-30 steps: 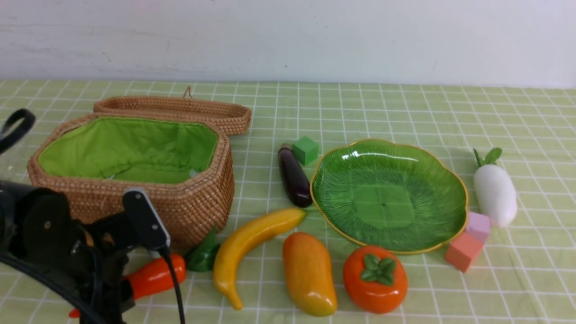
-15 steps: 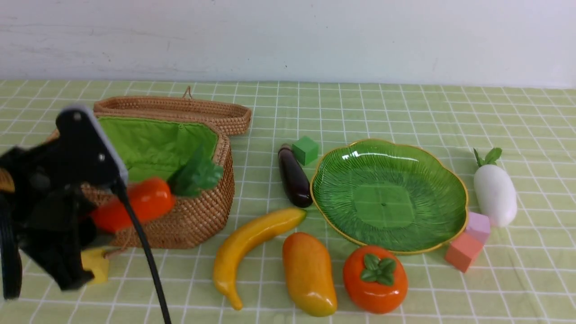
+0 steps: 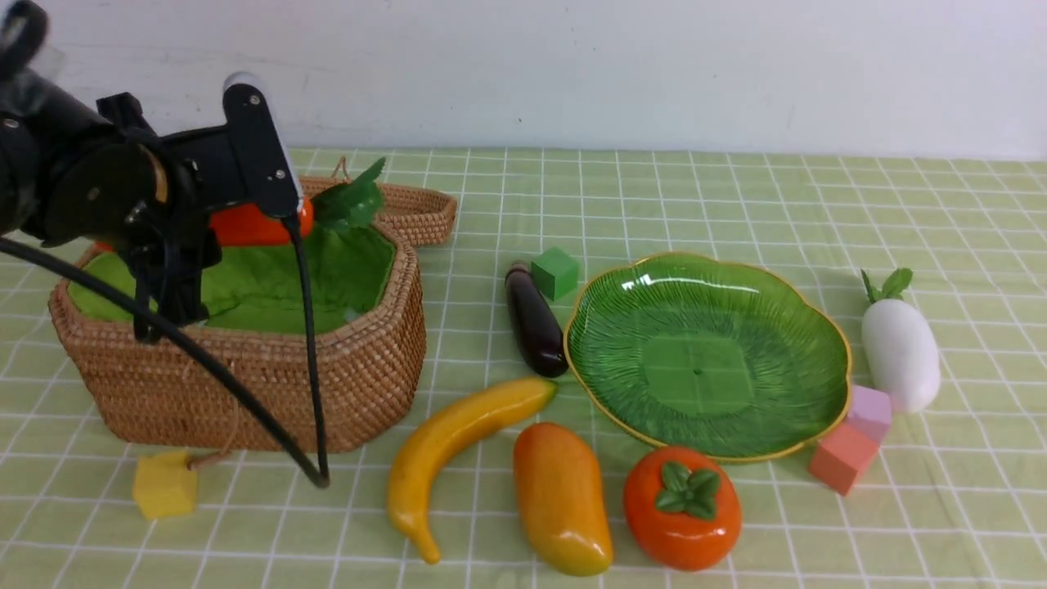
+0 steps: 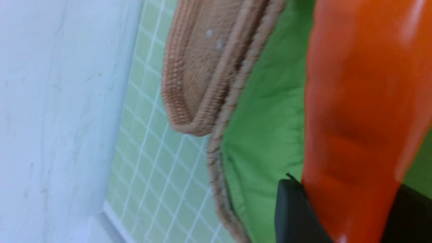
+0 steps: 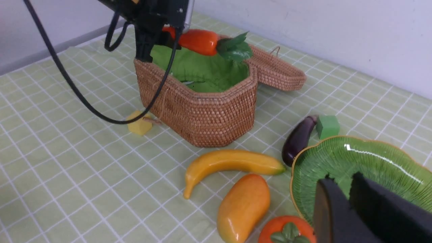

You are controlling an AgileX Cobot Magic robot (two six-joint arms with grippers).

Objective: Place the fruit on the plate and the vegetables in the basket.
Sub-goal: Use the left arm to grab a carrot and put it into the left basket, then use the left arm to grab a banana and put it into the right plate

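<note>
My left gripper (image 3: 245,219) is shut on the orange-red carrot, holding it level above the open wicker basket (image 3: 368,360); its green top (image 3: 352,200) points right. In the left wrist view the carrot (image 4: 354,101) sits between both black fingers (image 4: 293,216) over the green lining. The banana (image 3: 458,442), mango (image 3: 560,499) and persimmon (image 3: 683,507) lie on the cloth in front of the empty green plate (image 3: 703,352). The eggplant (image 3: 533,319) lies left of the plate, the radish (image 3: 900,352) right of it. My right gripper (image 5: 341,180) hangs outside the front view, shut to a slit and empty.
The basket's wicker lid (image 3: 393,209) lies open behind it. A green cube (image 3: 554,272) sits by the eggplant, a yellow cube (image 3: 165,484) in front of the basket, and pink (image 3: 869,411) and salmon (image 3: 842,458) cubes at the plate's right rim. A black cable (image 3: 303,393) hangs down over the basket's front.
The left gripper has lifted the carrot from the cloth in front of the basket up to above the basket's opening. The yellow cube is uncovered. The other items have not moved.
</note>
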